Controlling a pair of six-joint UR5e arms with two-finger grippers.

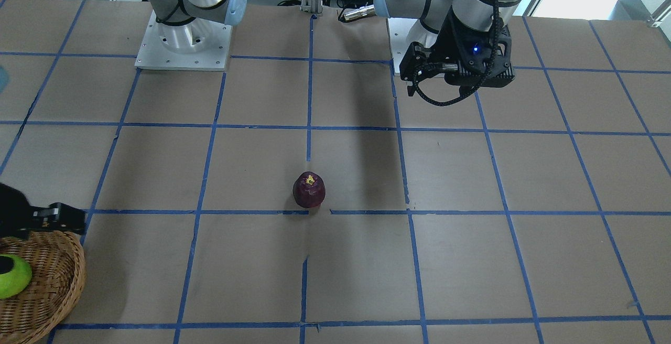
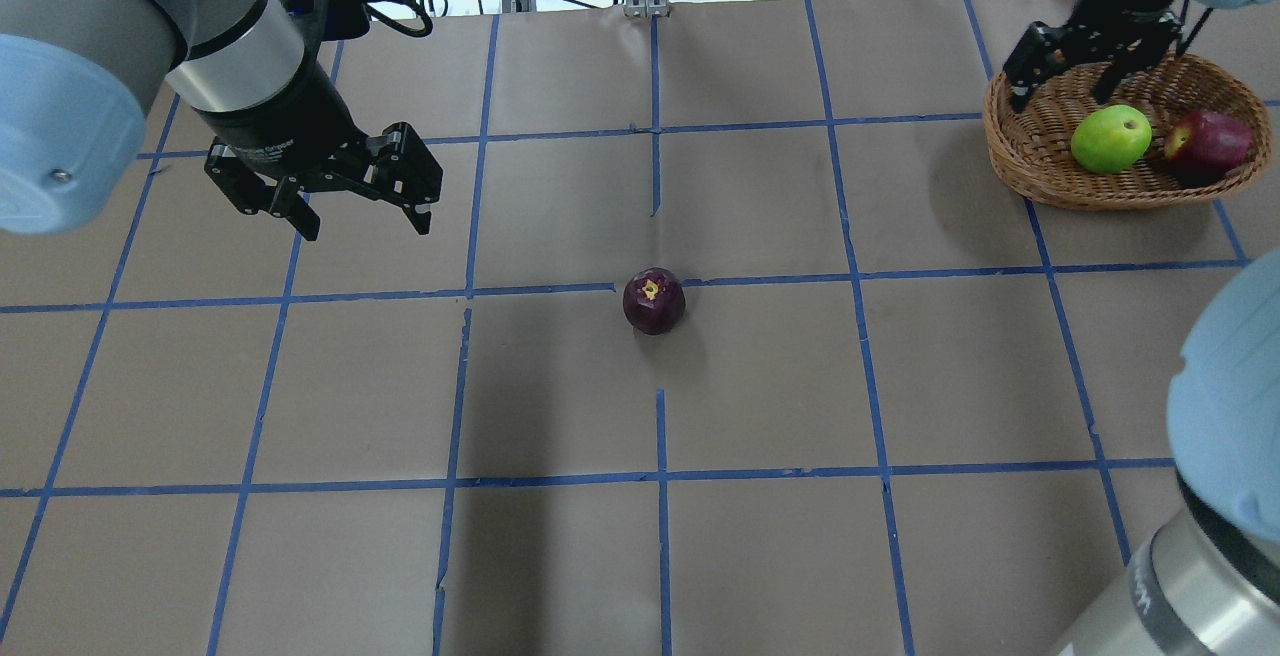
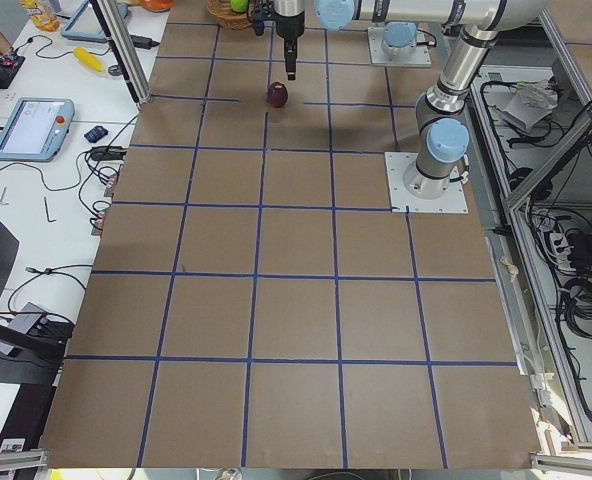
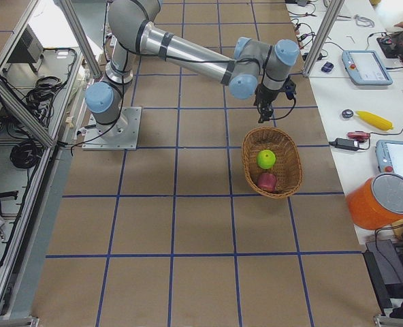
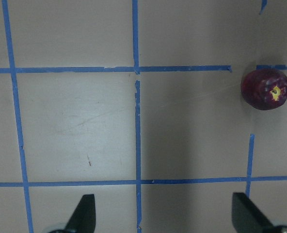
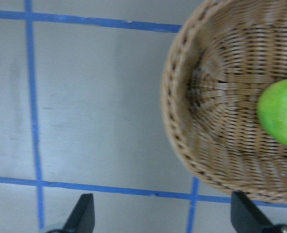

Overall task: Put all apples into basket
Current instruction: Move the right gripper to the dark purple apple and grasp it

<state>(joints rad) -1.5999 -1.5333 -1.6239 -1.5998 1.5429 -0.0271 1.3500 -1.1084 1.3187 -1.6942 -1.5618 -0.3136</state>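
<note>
The dark purple-maroon apple [image 2: 654, 301] stands alone on the table near its middle, also seen in the front view [image 1: 309, 190] and the left wrist view [image 5: 266, 89]. The wicker basket [image 2: 1000, 151] at the far right holds the lime green apple [image 2: 1110, 138] and the streaky red apple [image 2: 1210, 141]. My left gripper [image 2: 365, 226] is open and empty, hovering left of the purple apple. My right gripper [image 2: 1060, 96] is open and empty above the basket's inner rim [image 6: 170, 111]; the green apple [image 6: 281, 114] shows beside it.
Blue tape lines divide the brown table into squares. The two arm bases [image 1: 183, 45] stand at the robot's side. The side desk beyond the basket holds an orange container [image 4: 385, 201], tablets and cables.
</note>
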